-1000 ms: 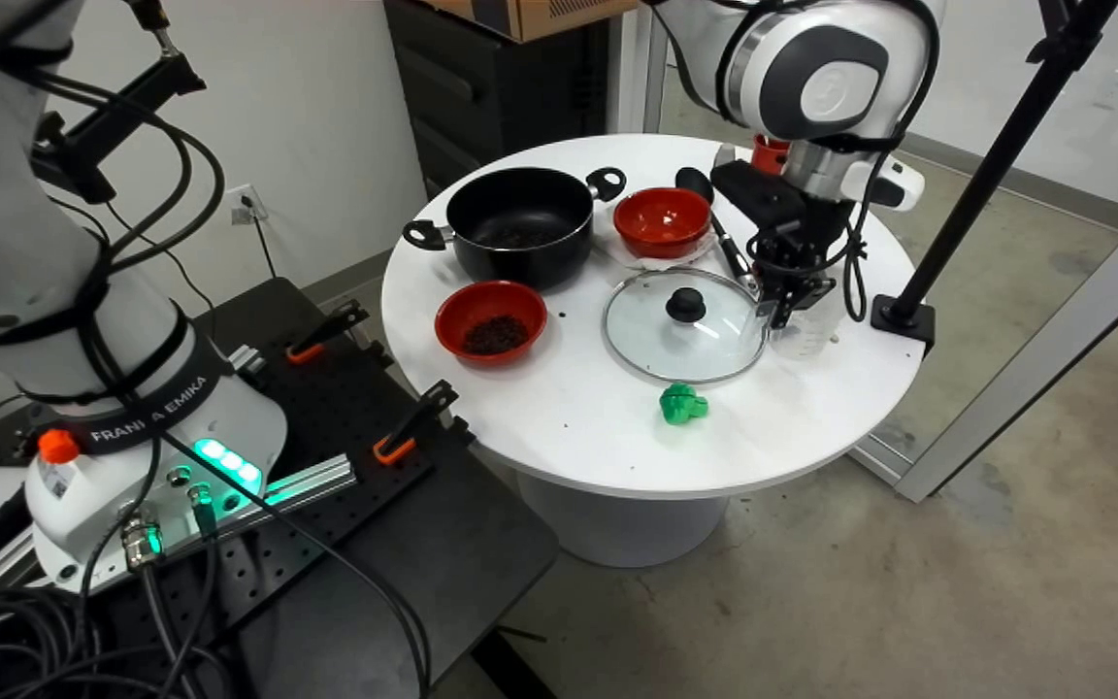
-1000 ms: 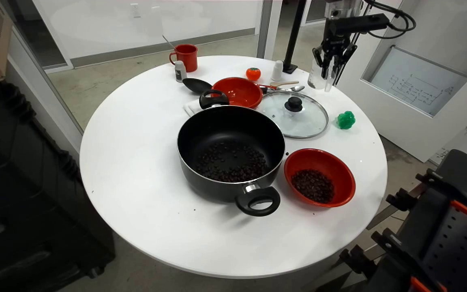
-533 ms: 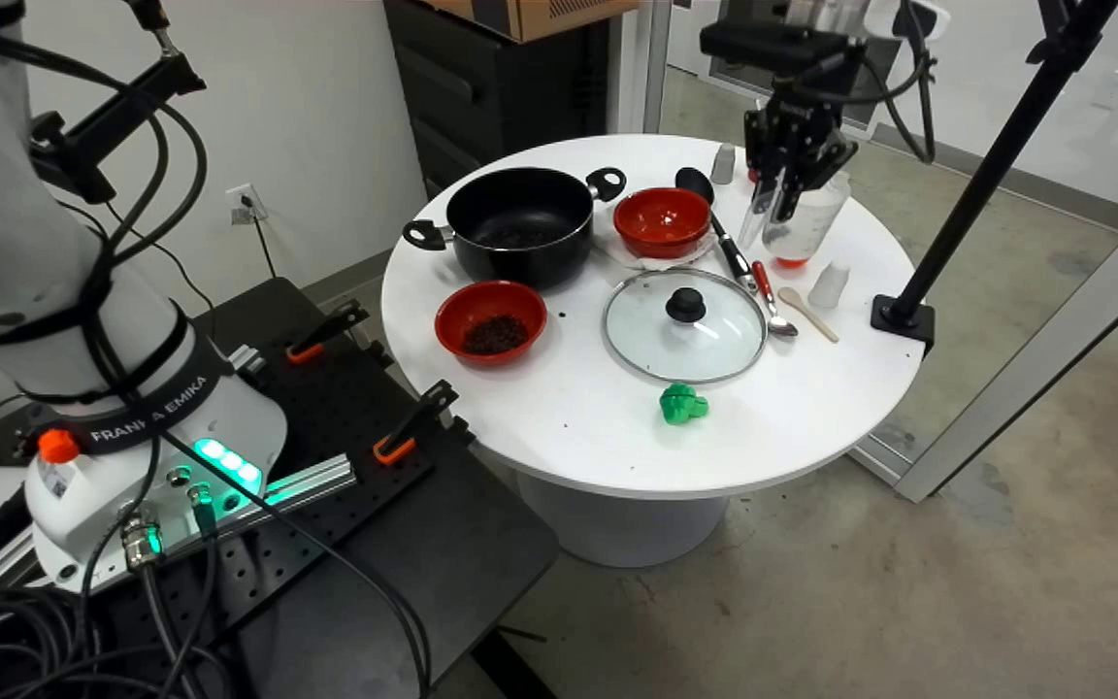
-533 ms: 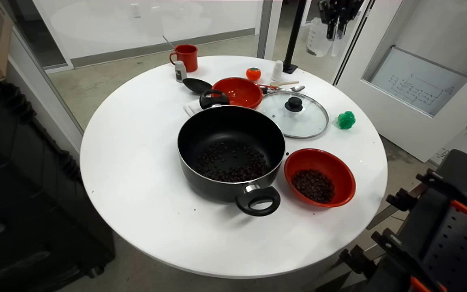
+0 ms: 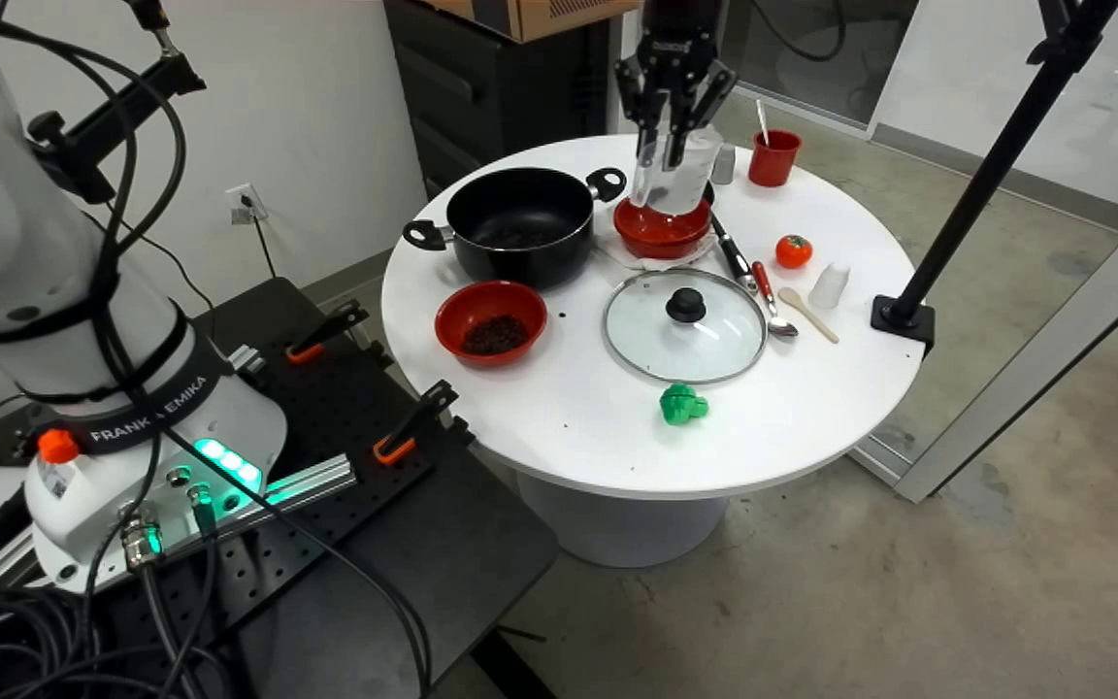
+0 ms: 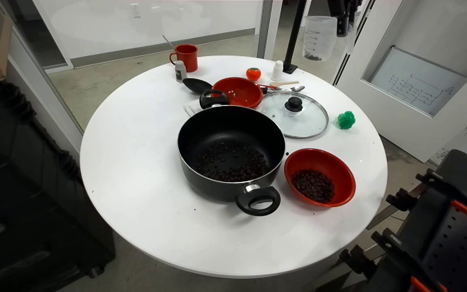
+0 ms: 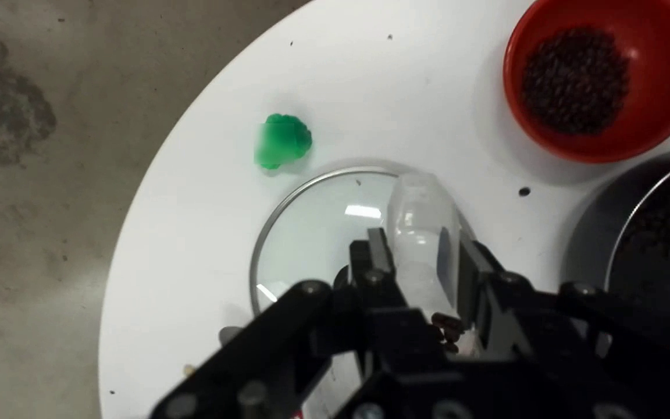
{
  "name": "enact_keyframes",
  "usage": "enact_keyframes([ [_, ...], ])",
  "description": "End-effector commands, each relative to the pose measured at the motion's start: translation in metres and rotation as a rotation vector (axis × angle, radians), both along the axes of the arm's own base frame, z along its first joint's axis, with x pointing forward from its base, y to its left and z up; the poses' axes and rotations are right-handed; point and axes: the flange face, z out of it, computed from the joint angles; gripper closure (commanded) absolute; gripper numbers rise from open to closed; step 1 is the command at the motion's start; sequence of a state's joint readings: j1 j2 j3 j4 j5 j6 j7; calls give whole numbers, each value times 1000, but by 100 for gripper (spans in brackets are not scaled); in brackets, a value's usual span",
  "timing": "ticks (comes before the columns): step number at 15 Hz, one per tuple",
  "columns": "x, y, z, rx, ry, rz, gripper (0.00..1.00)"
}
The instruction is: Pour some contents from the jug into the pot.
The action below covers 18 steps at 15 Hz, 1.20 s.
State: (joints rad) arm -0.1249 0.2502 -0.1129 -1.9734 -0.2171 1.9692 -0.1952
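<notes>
In an exterior view, the gripper [image 5: 661,155] holds the jug [image 5: 695,175] aloft; the pot [image 5: 525,264] sits lower, to picture-left of the jaws. In an exterior view, dark bits [image 6: 312,57] lie in the jug's bottom, below the jaws. In the wrist view, the jaws pinch the jug's handle [image 7: 419,233], with the glass lid [image 7: 306,238] showing beyond them.

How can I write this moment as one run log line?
gripper: holds jug by handle | jug: in air, not over pot, some beans inside | pot: many beans inside | pouring: no
</notes>
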Motion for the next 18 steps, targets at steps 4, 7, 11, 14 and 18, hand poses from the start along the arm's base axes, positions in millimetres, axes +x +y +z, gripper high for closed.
enact_keyframes([
  [4, -81, 90, -27, -27, 141, 332, 93],
  [7, -107, 132, -40, -81, 176, 474, 93],
  [11, -129, 194, -46, -151, 165, 624, 93],
  [14, -136, 236, -47, -195, 116, 665, 93],
  [18, -133, 250, -51, -180, 121, 660, 72],
])
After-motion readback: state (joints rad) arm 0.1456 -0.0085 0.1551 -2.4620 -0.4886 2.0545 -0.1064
